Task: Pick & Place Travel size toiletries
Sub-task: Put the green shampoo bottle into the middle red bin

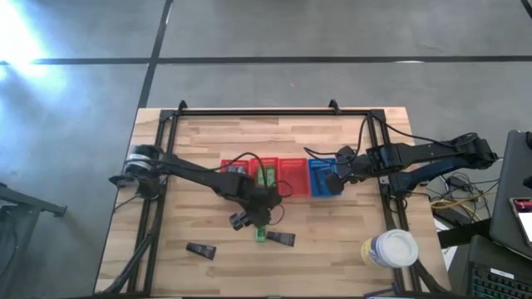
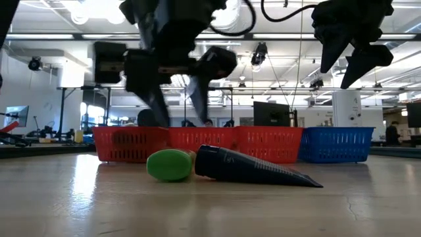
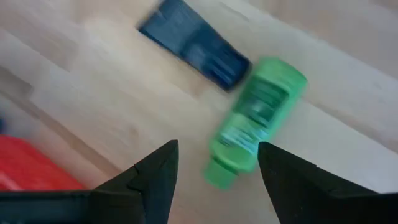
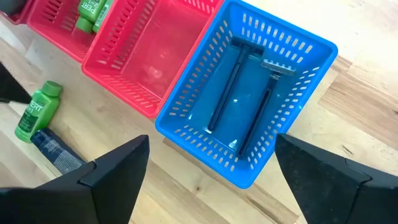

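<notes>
A green bottle (image 1: pixel 261 235) lies on its side on the wood table, with a dark tube (image 1: pixel 281 239) lying against it; both also show in the low view, the bottle (image 2: pixel 170 164) and the tube (image 2: pixel 253 168). My left gripper (image 3: pixel 214 180) is open and hovers above the bottle (image 3: pixel 255 121), whose cap end sits between the fingertips without touching them. My right gripper (image 4: pixel 211 162) is open and empty above the blue basket (image 4: pixel 249 106), which holds two dark-blue razors (image 4: pixel 239 93). A second dark tube (image 1: pixel 200 250) lies near the table's front left.
A row of red baskets (image 1: pixel 262 176) stands mid-table beside the blue basket (image 1: pixel 322 177); one red basket holds green bottles (image 4: pixel 90 12). A white-lidded yellow jar (image 1: pixel 389 249) stands at the front right. Black frame rails run along the table's sides and far edge.
</notes>
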### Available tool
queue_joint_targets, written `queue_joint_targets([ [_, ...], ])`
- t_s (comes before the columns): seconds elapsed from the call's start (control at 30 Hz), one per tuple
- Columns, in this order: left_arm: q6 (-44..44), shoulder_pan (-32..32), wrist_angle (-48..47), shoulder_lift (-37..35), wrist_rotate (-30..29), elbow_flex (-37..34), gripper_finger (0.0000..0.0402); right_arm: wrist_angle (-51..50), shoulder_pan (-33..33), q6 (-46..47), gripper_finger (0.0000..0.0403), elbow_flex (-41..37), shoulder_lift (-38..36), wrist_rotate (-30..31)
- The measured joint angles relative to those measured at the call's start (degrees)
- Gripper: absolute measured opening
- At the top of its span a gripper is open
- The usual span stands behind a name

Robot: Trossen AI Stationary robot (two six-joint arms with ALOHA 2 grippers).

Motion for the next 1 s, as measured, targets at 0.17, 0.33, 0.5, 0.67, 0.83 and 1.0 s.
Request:
queue_joint_targets([
  [0.17,0.26,-0.75,-1.50,2.93,2.14,2.82,0.0225,-0.07,-0.01,0.01,0.0349,-0.01,0.00,0.00],
  [0.33,1.25,-2.18,-2.43,3.97,2.31,2.44,0.0225,-0.19,-0.01,0.21,0.0337,-0.02,0.00,0.01],
  [0.5,1.40,-3.02,-1.06,5.41,1.75,1.86,0.0225,-0.22,-0.01,0.58,0.0327,0.01,0.00,0.02],
  [0.67,2.34,-3.17,-1.31,7.74,1.11,1.84,0.0225,-0.15,-0.01,1.11,0.0327,0.00,0.02,0.04],
  [0.83,0.75,-3.17,-1.57,8.89,0.95,1.84,0.0225,-0.15,-0.01,1.14,0.0340,-0.02,0.02,0.04],
  [1.0,-5.26,-3.04,-2.79,8.82,0.47,1.88,0.0210,-0.14,-0.01,1.08,0.0349,-0.01,0.02,0.07],
])
